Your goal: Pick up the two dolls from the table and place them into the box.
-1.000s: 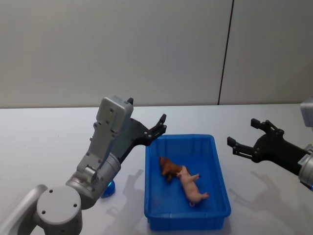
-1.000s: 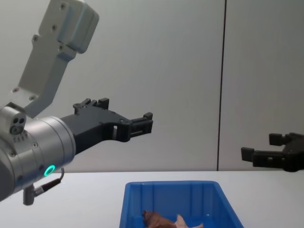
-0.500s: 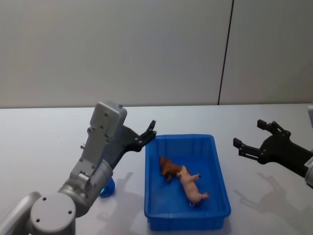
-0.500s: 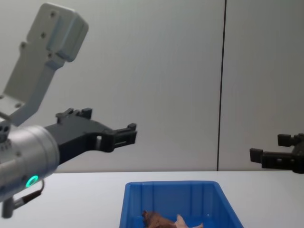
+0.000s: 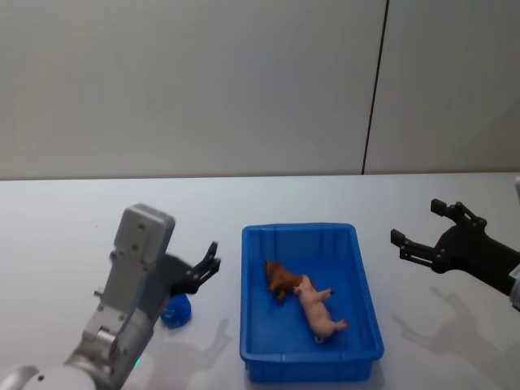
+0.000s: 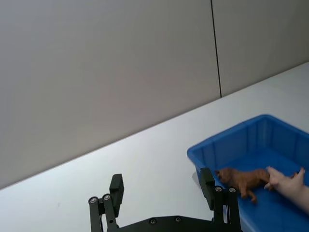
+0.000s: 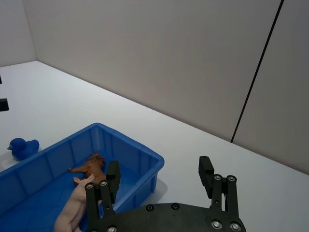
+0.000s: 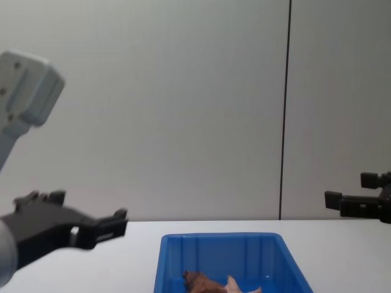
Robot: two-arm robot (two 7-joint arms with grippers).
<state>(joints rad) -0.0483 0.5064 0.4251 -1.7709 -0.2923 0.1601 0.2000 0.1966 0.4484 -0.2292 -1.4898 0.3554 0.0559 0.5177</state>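
Both dolls lie inside the blue box (image 5: pixel 299 229): the reddish-brown doll (image 5: pixel 279 278) toward its middle left, the pale pink doll (image 5: pixel 322 312) touching it on the near right. My left gripper (image 5: pixel 213 258) is open and holds nothing, low over the table left of the box. To the right of the box my right gripper (image 5: pixel 416 221) hangs open, also with nothing in it. The left wrist view shows the left gripper (image 6: pixel 161 180) before the box (image 6: pixel 227 141) and the brown doll (image 6: pixel 241 178). In the right wrist view the right gripper (image 7: pixel 158 170) faces the box (image 7: pixel 130 141) and the pink doll (image 7: pixel 72 208).
A small blue toy duck (image 5: pixel 175 310) sits on the white table (image 5: pixel 73 219) just left of the box, beside my left arm; it appears again as the duck (image 7: pixel 21 146). A grey wall stands behind the table.
My left arm has drawn back from over the box's left rim, down and to the left. The right gripper has drifted slightly right. The dolls lie unmoved in the box.
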